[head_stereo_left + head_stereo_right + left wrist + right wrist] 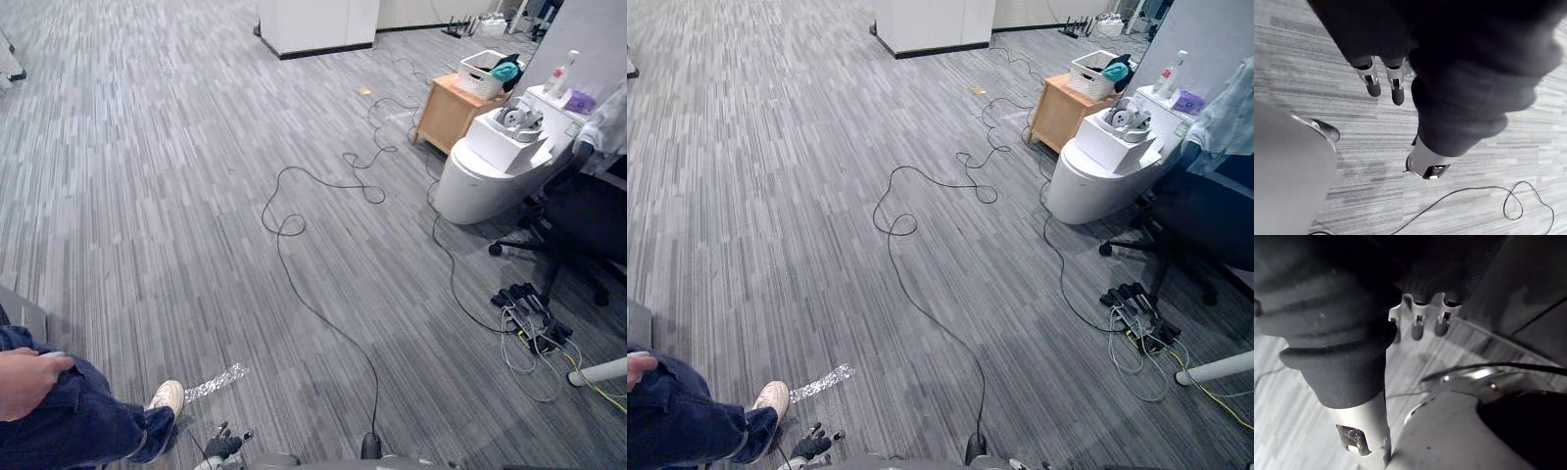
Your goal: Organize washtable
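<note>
A white rounded toilet is far off at the right. On its top lie a grey tangle of items (519, 119), a white bottle (561, 73) and a purple thing (580, 100). My left hand (222, 446) hangs low at the bottom edge, far from the toilet. Its wrist view shows the fingers (1372, 82) straight and the thumb (1426, 164) apart, with carpet below and nothing held. My right hand (1359, 431) also hangs over the floor, its fingers (1418, 328) relaxed and empty.
A seated person in blue jeans is at the lower left, with a white shoe (168, 395) beside a crumpled clear strip (216, 382). A black office chair (578, 220) and power strips (529, 318) lie by the toilet. Behind it is a wooden cabinet (449, 113) bearing a white basket (480, 76).
</note>
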`<state>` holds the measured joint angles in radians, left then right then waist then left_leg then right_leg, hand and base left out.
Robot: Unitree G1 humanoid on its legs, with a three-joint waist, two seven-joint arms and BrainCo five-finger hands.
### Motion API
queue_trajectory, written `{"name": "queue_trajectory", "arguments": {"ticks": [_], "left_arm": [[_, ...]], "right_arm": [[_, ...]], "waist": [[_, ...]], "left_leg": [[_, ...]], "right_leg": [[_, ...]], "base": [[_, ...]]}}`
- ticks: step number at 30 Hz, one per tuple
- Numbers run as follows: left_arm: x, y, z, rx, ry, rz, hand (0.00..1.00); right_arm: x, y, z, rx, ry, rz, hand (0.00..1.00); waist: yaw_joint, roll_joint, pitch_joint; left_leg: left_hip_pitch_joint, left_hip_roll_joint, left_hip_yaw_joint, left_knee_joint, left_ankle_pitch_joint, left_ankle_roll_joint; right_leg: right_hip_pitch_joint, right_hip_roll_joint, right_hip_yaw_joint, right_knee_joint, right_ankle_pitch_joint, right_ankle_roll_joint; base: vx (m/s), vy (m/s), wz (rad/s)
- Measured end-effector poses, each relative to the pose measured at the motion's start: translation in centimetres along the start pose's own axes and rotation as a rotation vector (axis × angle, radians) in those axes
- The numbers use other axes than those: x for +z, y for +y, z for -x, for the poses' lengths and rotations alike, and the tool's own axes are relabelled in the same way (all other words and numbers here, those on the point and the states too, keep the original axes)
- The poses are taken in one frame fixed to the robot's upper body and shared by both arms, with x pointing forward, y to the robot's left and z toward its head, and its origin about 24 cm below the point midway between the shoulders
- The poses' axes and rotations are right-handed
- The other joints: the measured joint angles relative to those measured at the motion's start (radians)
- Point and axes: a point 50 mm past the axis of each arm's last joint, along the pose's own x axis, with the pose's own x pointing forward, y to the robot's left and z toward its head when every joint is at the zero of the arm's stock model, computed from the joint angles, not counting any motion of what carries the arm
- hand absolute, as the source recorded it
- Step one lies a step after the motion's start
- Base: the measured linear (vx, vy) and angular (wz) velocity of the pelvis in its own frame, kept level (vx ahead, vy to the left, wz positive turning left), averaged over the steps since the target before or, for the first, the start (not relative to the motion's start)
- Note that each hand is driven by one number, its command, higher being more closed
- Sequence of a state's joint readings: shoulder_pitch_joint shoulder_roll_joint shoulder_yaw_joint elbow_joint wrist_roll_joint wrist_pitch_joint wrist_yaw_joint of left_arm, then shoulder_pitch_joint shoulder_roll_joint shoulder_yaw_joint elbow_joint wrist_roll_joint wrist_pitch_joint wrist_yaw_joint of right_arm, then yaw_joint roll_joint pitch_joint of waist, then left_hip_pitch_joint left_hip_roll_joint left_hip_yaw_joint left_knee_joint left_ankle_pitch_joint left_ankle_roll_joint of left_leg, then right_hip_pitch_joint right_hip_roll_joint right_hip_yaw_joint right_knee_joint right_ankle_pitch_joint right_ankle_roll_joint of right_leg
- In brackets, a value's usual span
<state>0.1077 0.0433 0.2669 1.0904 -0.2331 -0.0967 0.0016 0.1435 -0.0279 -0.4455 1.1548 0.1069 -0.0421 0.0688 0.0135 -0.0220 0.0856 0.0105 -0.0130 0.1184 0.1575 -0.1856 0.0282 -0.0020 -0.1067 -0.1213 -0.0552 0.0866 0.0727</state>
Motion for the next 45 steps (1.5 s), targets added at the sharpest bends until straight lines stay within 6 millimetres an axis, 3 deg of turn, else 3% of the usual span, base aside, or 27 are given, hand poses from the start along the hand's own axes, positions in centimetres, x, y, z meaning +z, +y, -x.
{"name": "queue_trajectory", "arguments": {"ticks": [7,8,21,24,27,29,30,31,32,33,34,37,39,40,41,42,44,45], "left_arm": [[0.1,-0.1,0.0,-0.018,0.0,-0.077,0.0],[-0.5,-0.2,0.0,-0.023,0.028,-0.095,0.0],[-0.3,-0.1,0.0,-0.021,0.016,-0.102,0.0],[0.5,-0.2,0.0,-0.025,-0.026,-0.148,0.0],[1.3,-0.5,-0.1,-0.023,-0.074,-0.14,0.0],[1.6,-0.5,-0.1,-0.022,-0.087,-0.135,0.0],[1.5,-0.5,-0.1,-0.02,-0.086,-0.133,0.0],[1.4,-0.4,0.0,-0.017,-0.082,-0.12,0.0],[1.4,0.5,0.0,0.019,-0.083,-0.067,0.0],[0.7,1.5,0.2,0.054,-0.058,-0.01,0.0],[0.5,1.6,0.3,0.059,-0.052,0.001,0.0],[-1.0,2.5,0.7,0.099,-0.002,0.087,0.0],[-1.4,2.5,0.8,0.106,0.012,0.116,0.0],[-1.7,2.8,0.9,0.117,0.02,0.132,0.0],[-1.9,2.8,0.9,0.123,0.026,0.151,0.0],[-2.2,2.4,1.0,0.119,0.033,0.166,0.0],[-2.6,2.1,1.2,0.119,0.033,0.219,0.0],[-2.7,1.8,1.2,0.116,0.03,0.236,0.0]], "right_arm": [[0.1,0.2,0.0,0.017,-0.001,0.043,0.0],[-0.2,0.5,-0.1,0.039,0.02,0.113,0.0],[0.1,0.7,-0.1,0.053,0.01,0.093,0.0],[0.6,1.2,-0.3,0.073,-0.003,0.13,0.0],[1.4,1.3,-0.4,0.089,-0.024,0.118,0.0],[1.5,1.3,-0.4,0.09,-0.033,0.097,0.0],[1.6,1.3,-0.4,0.089,-0.041,0.09,0.0],[1.9,1.3,-0.3,0.092,-0.058,0.079,0.0],[1.9,1.6,-0.2,0.101,-0.076,0.071,0.0],[1.9,1.6,-0.2,0.103,-0.086,0.055,0.0],[1.9,1.6,-0.2,0.103,-0.087,0.049,0.0],[1.8,1.6,-0.1,0.099,-0.09,0.013,0.0],[1.1,1.2,0.0,0.075,-0.075,-0.044,0.0],[0.5,1.0,0.1,0.064,-0.059,-0.06,0.0],[0.3,0.9,0.1,0.061,-0.056,-0.066,0.0],[0.5,0.4,0.2,0.051,-0.059,-0.057,0.0],[1.2,0.5,0.2,0.06,-0.095,-0.049,0.0],[1.9,0.8,0.1,0.069,-0.114,-0.044,0.0]], "waist": [[-0.002,-0.008,-0.012],[-0.002,-0.019,-0.058],[-0.001,-0.02,-0.057],[-0.002,-0.035,-0.047],[0.0,-0.027,-0.007],[0.004,-0.025,0.014],[0.005,-0.015,0.017],[0.006,-0.015,0.019],[0.007,-0.026,0.02],[0.006,-0.027,0.019],[0.005,-0.026,0.019],[0.003,-0.025,0.015],[-0.004,-0.017,0.007],[0.0,-0.023,-0.005],[0.0,-0.026,-0.011],[0.001,-0.006,-0.014],[0.009,0.017,-0.02],[0.013,0.025,-0.015]], "left_leg": [[0.038,-0.033,0.019,-0.044,0.01,0.014],[0.061,-0.021,-0.033,-0.117,0.058,0.009],[0.057,-0.023,-0.04,-0.123,0.058,0.009],[0.025,-0.035,-0.091,-0.084,0.057,0.009],[-0.023,-0.058,-0.17,0.022,0.017,0.036],[-0.034,-0.085,-0.256,0.114,-0.041,0.054],[-0.029,-0.088,-0.27,0.123,-0.045,0.059],[-0.012,-0.092,-0.291,0.124,-0.046,0.065],[0.034,-0.09,-0.31,0.12,-0.053,0.074],[0.067,-0.081,-0.311,0.097,-0.055,0.076],[0.077,-0.078,-0.311,0.088,-0.055,0.075],[0.11,-0.069,-0.326,0.016,-0.048,0.063],[0.11,-0.068,-0.377,0.035,-0.073,0.025],[0.11,-0.066,-0.365,0.086,-0.097,-0.015],[0.095,-0.061,-0.345,0.14,-0.11,-0.036],[0.061,-0.041,-0.31,0.26,-0.122,-0.053],[-0.083,-0.018,-0.222,0.616,-0.079,-0.117],[-0.139,0.023,-0.159,0.717,-0.092,-0.109]], "right_leg": [[-0.002,-0.018,0.043,-0.003,0.001,0.002],[-0.02,0.001,0.043,-0.019,0.03,0.016],[-0.022,-0.003,0.027,-0.018,0.027,0.02],[-0.022,-0.022,-0.028,0.005,0.01,0.031],[-0.022,-0.064,-0.122,0.117,-0.063,0.047],[-0.051,-0.124,-0.172,0.352,-0.156,0.066],[-0.081,-0.137,-0.163,0.439,-0.158,0.062],[-0.138,-0.149,-0.125,0.578,-0.154,0.034],[-0.209,-0.122,-0.033,0.747,-0.203,0.008],[-0.24,-0.084,-0.002,0.788,-0.251,0.018],[-0.247,-0.076,-0.001,0.785,-0.259,0.016],[-0.291,0.002,-0.021,0.589,-0.266,-0.008],[-0.258,0.04,-0.043,0.459,-0.245,-0.064],[-0.211,0.067,-0.05,0.359,-0.183,-0.095],[-0.183,0.078,-0.045,0.327,-0.145,-0.091],[-0.138,0.101,-0.062,0.3,-0.13,-0.11],[-0.055,0.129,-0.048,0.235,-0.134,-0.119],[-0.018,0.14,-0.025,0.221,-0.139,-0.125]], "base": [[0.06,0.097,-0.14],[0.03,0.015,-0.01],[0.0,-0.001,0.02],[0.0,-0.018,0.56],[-0.01,0.033,1.03],[-0.03,0.064,1.17],[0.01,0.059,0.77],[0.12,0.067,0.55],[0.15,0.066,0.39],[0.14,0.023,0.19],[0.1,0.01,-0.07],[0.2,-0.024,0.14],[0.4,-0.111,0.73],[0.43,-0.12,0.7],[0.43,-0.113,0.56],[0.4,-0.095,0.35],[0.43,-0.073,-0.03],[0.36,-0.04,-0.47]]}}
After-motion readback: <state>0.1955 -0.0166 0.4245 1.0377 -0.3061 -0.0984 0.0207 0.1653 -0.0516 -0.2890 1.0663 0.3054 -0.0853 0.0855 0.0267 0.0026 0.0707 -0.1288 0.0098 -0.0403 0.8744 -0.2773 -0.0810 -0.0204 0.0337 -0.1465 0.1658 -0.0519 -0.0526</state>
